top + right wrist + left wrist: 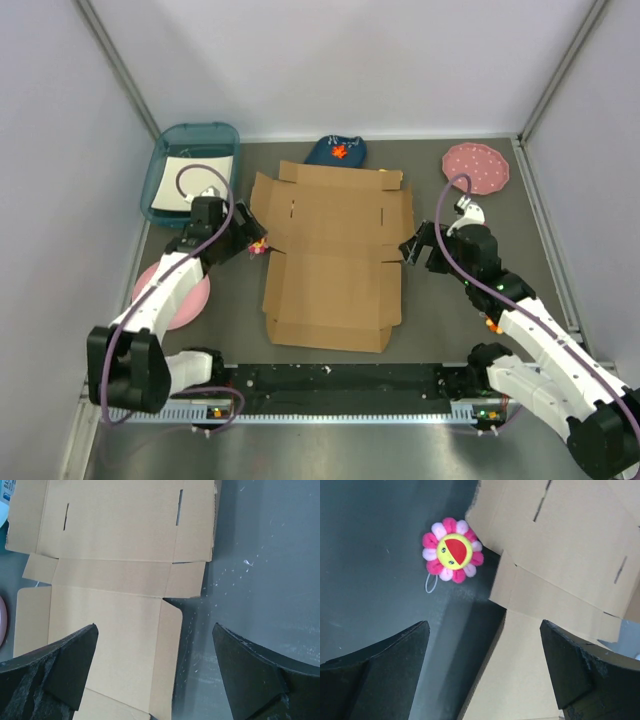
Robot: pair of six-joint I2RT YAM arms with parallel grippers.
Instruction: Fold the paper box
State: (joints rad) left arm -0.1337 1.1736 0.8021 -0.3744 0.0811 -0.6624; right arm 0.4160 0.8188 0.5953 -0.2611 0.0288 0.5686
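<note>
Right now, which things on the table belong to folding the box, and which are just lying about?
For the job: paper box, unfolded; left gripper, right gripper, both open.

Lying about: flower toy, teal tray, spotted pink plate, plain pink plate, dark blue item.

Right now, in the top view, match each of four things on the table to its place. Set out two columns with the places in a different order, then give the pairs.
Things:
1. paper box
2. teal tray
3. pink dotted plate
4. flower toy

Places:
a. far right corner
b. middle of the table, lying flat and unfolded
c. just beside the box's left edge
d. far left corner

Pairs: 1-b, 2-d, 3-a, 4-c
</note>
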